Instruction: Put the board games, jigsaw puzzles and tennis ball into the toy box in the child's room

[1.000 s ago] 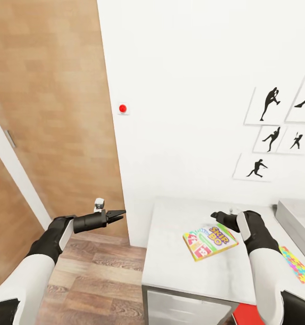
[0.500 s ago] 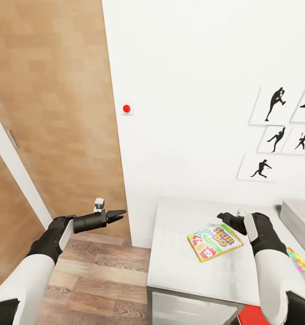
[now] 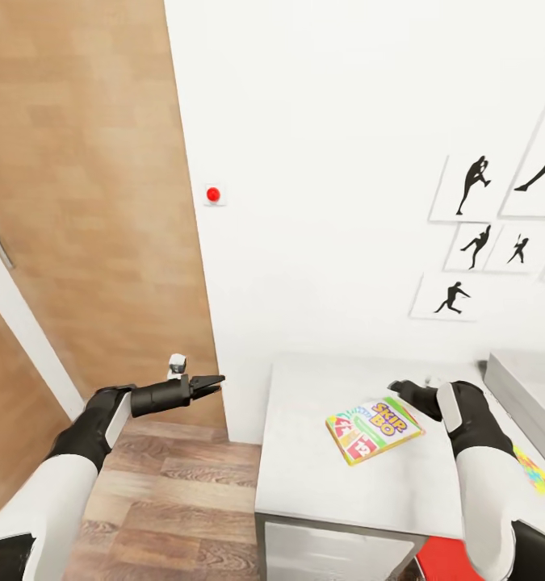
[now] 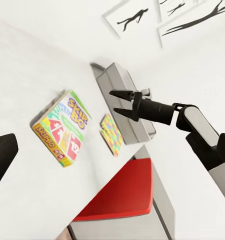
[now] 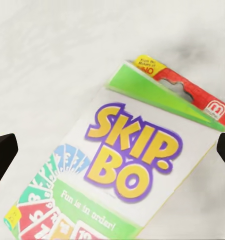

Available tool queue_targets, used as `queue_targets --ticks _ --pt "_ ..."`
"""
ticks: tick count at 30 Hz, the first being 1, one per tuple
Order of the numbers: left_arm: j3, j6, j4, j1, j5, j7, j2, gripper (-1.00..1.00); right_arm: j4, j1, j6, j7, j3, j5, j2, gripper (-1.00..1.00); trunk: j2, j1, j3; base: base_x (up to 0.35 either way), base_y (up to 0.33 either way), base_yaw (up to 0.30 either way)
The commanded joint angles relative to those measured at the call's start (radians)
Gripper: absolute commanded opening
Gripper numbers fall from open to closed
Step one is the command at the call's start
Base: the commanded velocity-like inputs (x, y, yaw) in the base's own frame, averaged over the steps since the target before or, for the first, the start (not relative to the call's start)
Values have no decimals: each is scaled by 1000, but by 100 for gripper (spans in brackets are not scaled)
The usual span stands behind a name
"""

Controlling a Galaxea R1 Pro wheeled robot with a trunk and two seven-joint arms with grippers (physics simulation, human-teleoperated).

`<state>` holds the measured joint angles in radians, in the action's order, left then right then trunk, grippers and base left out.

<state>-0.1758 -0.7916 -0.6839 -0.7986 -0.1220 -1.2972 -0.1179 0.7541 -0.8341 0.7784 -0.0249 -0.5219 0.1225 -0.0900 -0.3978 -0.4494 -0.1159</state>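
Our right hand (image 3: 403,392) hangs just above the bench (image 3: 320,484), fingers spread, empty, over the far corner of the Skip-Bo board game (image 3: 374,428). The game lies flat on the bench top, face up, askew to the edge. Right wrist view: its dark fingertips (image 5: 3,152) frame the box lid on either side, apart from it. Toy box (image 3: 522,395) sits at the bench's right end; one jigsaw puzzle (image 3: 534,471) lies flat beside it. Our left hand (image 3: 210,383) is held over the wood floor (image 3: 167,500), well off the bench, fingers spread wide, nothing in them. Baseball silhouettes (image 3: 470,184) are on the wall.
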Motion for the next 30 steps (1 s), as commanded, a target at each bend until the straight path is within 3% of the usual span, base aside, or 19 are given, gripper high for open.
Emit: queue_targets --ticks 1,19,30 --pt "0 -9 0 -1 -2 -2 0 100 1 -1 2 -3 -2 6 1 100 -2 -1 -2 0 0 -242" --pt "-1 -9 0 -1 -1 -2 -1 100 2 0 -3 -4 -1 3 1 100 -2 -1 -2 87 40 -39" --pt "3 -11 0 1 -3 -5 -28 100 1 -1 -5 -4 0 3 4 100 -2 -1 -2 21 12 0"
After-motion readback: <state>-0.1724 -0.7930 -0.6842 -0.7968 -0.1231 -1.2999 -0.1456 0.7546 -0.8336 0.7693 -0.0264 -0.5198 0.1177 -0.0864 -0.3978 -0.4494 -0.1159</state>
